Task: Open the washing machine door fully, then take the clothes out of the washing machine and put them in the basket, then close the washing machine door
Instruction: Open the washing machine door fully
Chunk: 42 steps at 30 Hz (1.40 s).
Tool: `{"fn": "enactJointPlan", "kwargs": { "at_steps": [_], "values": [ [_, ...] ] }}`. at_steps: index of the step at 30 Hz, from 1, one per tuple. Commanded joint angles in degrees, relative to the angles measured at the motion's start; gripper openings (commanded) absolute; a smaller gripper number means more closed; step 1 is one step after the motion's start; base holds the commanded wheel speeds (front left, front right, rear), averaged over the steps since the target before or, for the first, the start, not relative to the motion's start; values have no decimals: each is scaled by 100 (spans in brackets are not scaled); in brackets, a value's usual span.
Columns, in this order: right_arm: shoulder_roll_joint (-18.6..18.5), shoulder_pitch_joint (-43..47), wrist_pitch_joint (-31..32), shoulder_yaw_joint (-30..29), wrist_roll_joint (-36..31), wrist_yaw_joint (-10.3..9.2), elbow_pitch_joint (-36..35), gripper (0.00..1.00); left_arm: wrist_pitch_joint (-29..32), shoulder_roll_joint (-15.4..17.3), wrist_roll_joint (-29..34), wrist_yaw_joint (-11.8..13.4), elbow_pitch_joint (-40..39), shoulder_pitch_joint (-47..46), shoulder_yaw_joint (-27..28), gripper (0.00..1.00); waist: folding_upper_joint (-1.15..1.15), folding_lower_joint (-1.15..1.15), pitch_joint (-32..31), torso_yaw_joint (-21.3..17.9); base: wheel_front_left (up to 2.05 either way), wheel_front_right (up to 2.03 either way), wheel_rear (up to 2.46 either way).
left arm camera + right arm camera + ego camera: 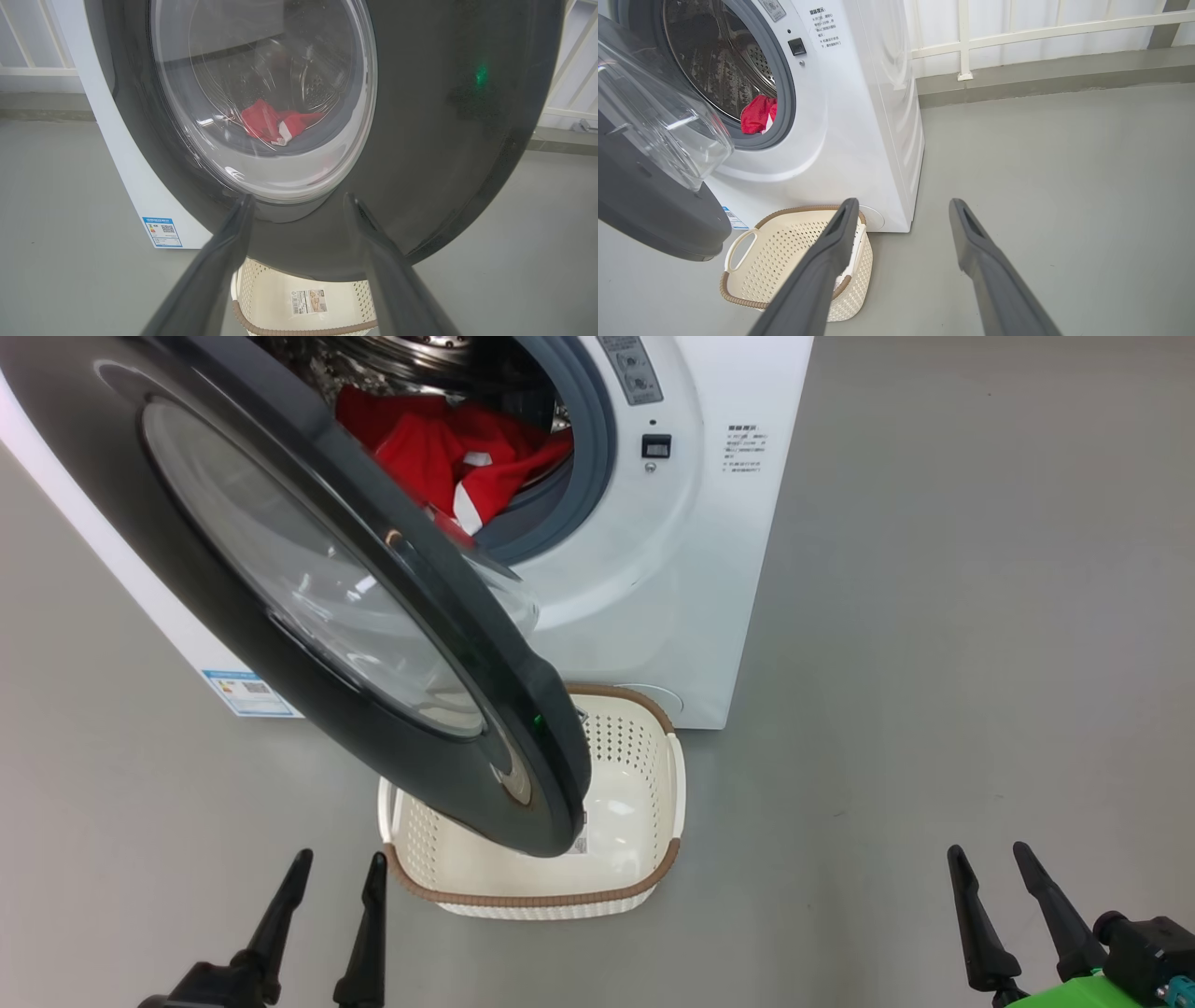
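A glossy black rim and clear glass make up the washing machine door (317,588). The washing machine (672,569) is smooth white, its drum (714,60) perforated steel. The clothes (420,457) are soft red cloth, the basket (653,775) perforated cream plastic, the floor (934,663) matt grey.

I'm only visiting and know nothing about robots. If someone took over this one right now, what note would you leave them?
Left gripper: open, empty, low in front of the door.
Right gripper: open, empty, off to the right over bare floor.
Washing machine door: swung out partway, its lower edge above the basket; it looks short of fully open.
Clothes: red, all inside the washing machine at the drum mouth.
Basket: on the floor in front of the machine, nothing in the part that shows.
Done: door unlatched and partly opened.
Left: open it fully, move the clothes into the basket, close the door.
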Motion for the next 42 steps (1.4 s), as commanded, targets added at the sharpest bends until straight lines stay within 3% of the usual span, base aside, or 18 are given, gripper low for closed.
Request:
{"fn": "enactJointPlan", "kwargs": {
  "at_steps": [1, 9, 10, 11, 13, 20, 27, 38, 42],
  "values": [
    [-78, -62, -53, 101, -73, 43, -114, 100, -69, 63, 18, -32, -116, -53, 177, 100, 0, 0, -1, 6, 0, 0, 0],
    [-71, -160, -53, 272, 45, 43, -147, 100, -69, 63, 18, -32, -97, -72, 162, 100, 0, 0, 1, 72, 0, 0, 0],
    [-62, -200, -53, 306, 125, 43, -160, 77, -69, 63, 13, -32, -97, -73, 158, 100, 0, 0, 2, 83, 0, 0, 0],
    [-68, -250, -53, 347, 181, 43, -176, 42, -69, 63, 9, -32, -97, -72, 152, 100, 0, 0, 2, 95, 0, 0, 0],
    [-73, -363, -53, 481, 326, 43, -180, 0, -69, 63, -1, -32, -93, -66, 141, 100, 0, 0, -2, 122, 0, 0, 0],
    [-38, -1052, -53, 989, 1101, 43, -230, 0, -69, 63, -101, -32, -92, -25, 130, 100, 0, 0, 5, 256, 0, 0, 0],
    [-117, -1830, -53, 1932, 2044, 43, -165, 0, -69, 63, -196, -32, -70, -30, -2, 100, 0, 0, 31, 451, 0, 0, 0],
    [-864, -3136, -6, 4146, 4389, 43, 23, 0, -69, 63, -373, -22, -39, -117, -258, 100, 0, 0, 212, 920, 0, 0, 0],
    [-1148, -3533, 32, 4641, 5032, 43, 31, 0, -69, 63, -458, -12, -23, -165, -350, 100, 0, 0, 323, 1064, 0, 0, 0]
  ]
}}
